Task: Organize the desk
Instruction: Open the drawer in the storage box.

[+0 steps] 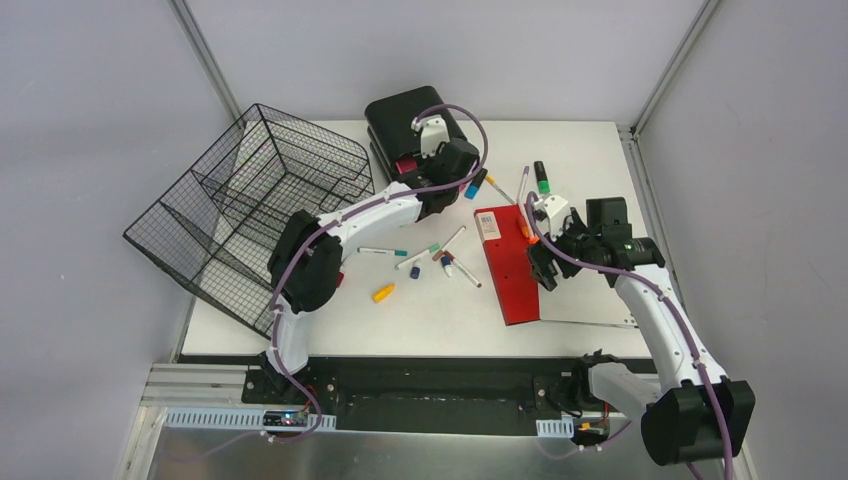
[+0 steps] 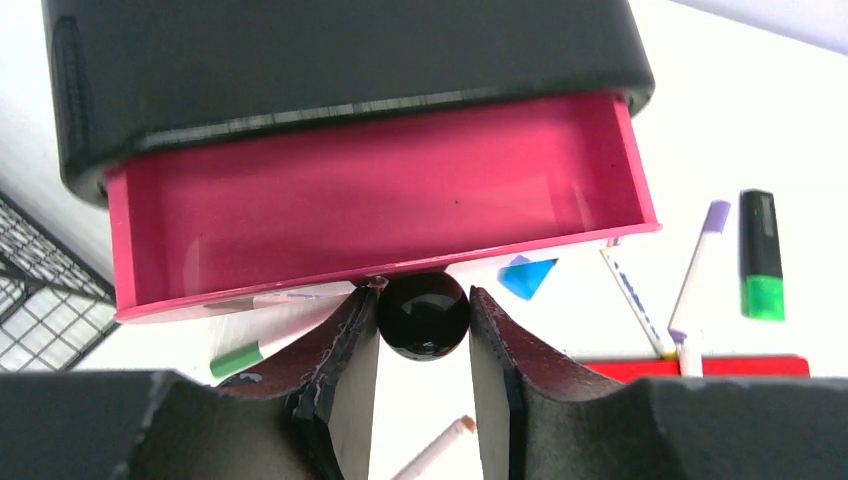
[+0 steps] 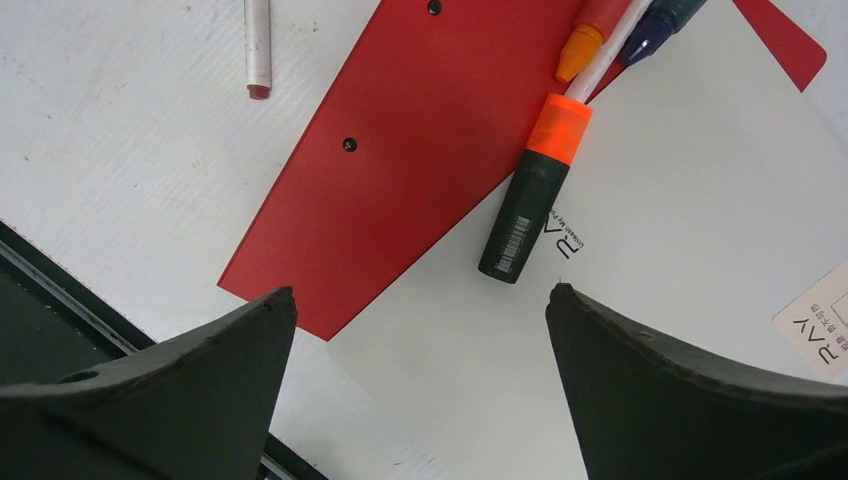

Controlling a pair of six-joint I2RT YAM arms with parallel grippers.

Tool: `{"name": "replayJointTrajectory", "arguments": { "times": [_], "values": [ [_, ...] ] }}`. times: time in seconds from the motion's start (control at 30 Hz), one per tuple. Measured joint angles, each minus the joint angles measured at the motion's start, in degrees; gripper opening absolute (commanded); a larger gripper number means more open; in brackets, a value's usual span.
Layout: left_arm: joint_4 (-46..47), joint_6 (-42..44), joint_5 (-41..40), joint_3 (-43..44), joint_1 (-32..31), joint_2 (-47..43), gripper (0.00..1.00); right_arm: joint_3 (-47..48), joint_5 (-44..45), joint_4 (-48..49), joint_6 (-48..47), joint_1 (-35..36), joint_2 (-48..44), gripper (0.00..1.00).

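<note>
Left gripper (image 2: pixel 422 300) was closed on the round black knob (image 2: pixel 422 318) of the pink drawer (image 2: pixel 380 200), which stood open from the black box (image 2: pixel 340 70) at the far side of the desk (image 1: pixel 420 320). Right gripper (image 3: pixel 421 291) hung wide open and held nothing. It was over the red notebook (image 3: pixel 400 150) and an orange highlighter (image 3: pixel 535 190), right of the desk's centre.

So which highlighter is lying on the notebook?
The orange-capped highlighter, on the open notebook below the right claw; the green-capped highlighter lies on the desk itself.
</note>
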Motion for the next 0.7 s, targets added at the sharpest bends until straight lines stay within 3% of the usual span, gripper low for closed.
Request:
{"name": "replayJointTrajectory", "arguments": {
  "times": [0.47,0.7],
  "values": [
    [-0.7,-1.6,1.5,-4.7,-2.9,-3.5,0.11,0.0,0.4,0.0,0.0,0.2,0.3,1.00],
    [-1.4,-1.6,3.6,-6.6,-3.6,-5.6,0.55,0.0,0.6,0.0,0.0,0.2,0.8,1.00]
  ]
}}
